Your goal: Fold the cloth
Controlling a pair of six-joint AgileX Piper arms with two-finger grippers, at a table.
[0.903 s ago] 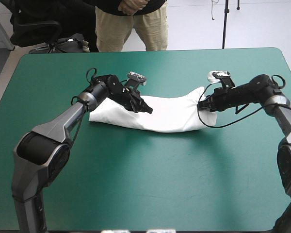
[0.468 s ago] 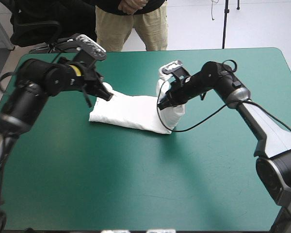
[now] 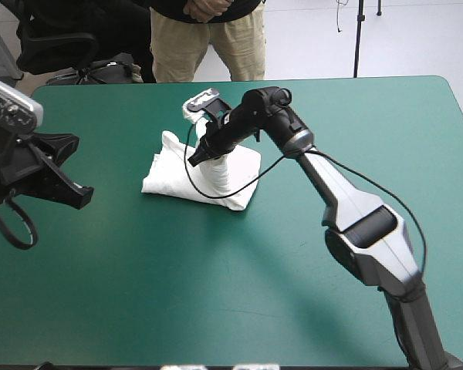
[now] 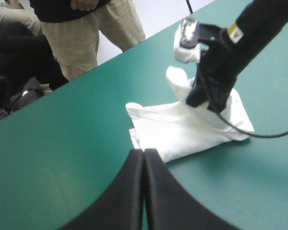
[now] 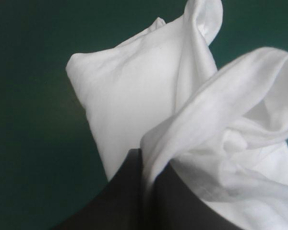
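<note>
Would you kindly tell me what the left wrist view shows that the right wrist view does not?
Only the left wrist view: the left end effector, shut and empty, apart from the T-shirt, and the right end effector seen from outside, raising a fold above the bundle. Only the right wrist view: the sheet pinched between the right fingers, with the lifted fold draping ahead of them. Both: the white T-shirt, partly folded, on the teal-green cover.

Table [image 3: 216,308] near side free; right gripper [image 3: 194,159] atop T-shirt [image 3: 170,182].
</note>
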